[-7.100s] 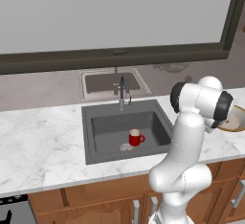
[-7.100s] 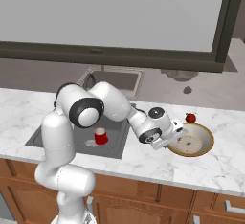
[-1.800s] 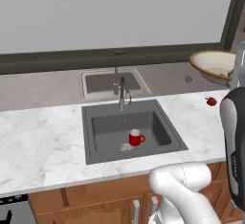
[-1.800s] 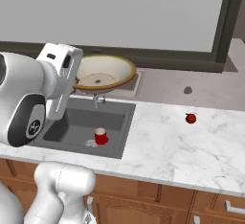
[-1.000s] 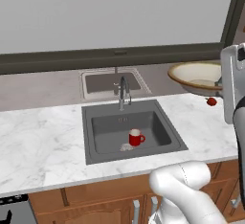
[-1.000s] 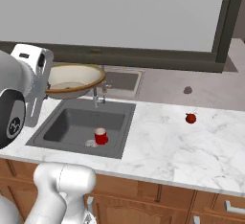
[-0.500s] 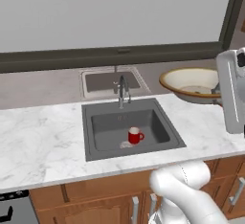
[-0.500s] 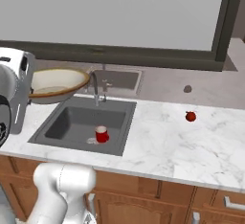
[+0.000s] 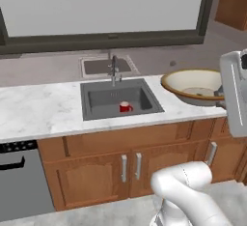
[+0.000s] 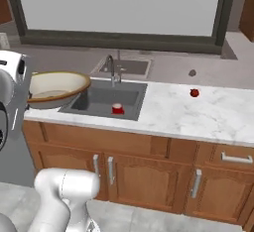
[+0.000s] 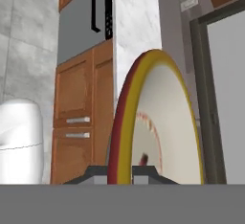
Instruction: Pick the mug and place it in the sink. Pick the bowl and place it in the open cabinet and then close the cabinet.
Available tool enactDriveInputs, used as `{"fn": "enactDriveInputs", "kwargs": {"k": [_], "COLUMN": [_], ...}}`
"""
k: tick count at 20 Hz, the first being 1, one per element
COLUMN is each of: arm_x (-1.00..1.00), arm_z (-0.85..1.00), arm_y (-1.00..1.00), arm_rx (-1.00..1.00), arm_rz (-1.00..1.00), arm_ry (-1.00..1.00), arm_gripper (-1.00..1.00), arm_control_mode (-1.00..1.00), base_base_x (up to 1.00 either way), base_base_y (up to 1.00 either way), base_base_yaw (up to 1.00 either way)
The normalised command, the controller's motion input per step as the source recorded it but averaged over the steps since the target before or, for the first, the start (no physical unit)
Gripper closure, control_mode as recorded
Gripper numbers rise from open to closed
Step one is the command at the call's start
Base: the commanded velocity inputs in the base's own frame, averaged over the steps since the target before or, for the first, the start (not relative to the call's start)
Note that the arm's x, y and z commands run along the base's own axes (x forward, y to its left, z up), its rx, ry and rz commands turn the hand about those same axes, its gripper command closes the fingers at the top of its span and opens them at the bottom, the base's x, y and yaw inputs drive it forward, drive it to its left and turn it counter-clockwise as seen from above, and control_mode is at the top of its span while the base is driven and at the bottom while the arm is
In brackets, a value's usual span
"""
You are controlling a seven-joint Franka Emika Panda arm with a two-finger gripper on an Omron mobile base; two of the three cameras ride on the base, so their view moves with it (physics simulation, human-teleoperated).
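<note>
The sink (image 9: 118, 102) lies off to the side of the gripper (image 11: 119, 173), sunk in the marble counter (image 9: 43, 111), and the mug (image 9: 125, 107) already sits inside it, so the first half of the job looks done. The bowl (image 9: 193, 86) is held in the air right at the gripper, whose fingers are pinched tight on its rim, and it hangs higher than the countertop. Judging from this, carrying the bowl to the open cabinet, setting it on the shelf and shutting the door all remain.
</note>
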Motion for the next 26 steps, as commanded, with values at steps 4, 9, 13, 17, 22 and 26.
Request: {"fn": "enactDriveInputs", "kwargs": {"k": [4, 9, 13, 17, 22, 26], "arm_x": [0.0, 0.0, 0.0, 0.0, 0.0, 0.0], "arm_z": [0.0, 0.0, 0.0, 0.0, 0.0, 0.0], "arm_y": [0.0, 0.0, 0.0, 0.0, 0.0, 0.0], "arm_rx": [0.0, 0.0, 0.0, 0.0, 0.0, 0.0], "arm_rz": [0.0, 0.0, 0.0, 0.0, 0.0, 0.0], "arm_ry": [0.0, 0.0, 0.0, 0.0, 0.0, 0.0], "arm_gripper": [1.0, 1.0, 1.0, 1.0, 1.0, 1.0], "arm_control_mode": [1.0, 1.0, 1.0, 1.0, 1.0, 1.0], "base_base_x": [-1.0, -1.0, -1.0, -0.96, -0.15, 0.0], "base_base_y": [-0.23, 0.03, 0.51, 0.98, 1.0, 1.0], "base_base_yaw": [0.0, 0.0, -0.02, 0.01, 0.0, 0.0]}}
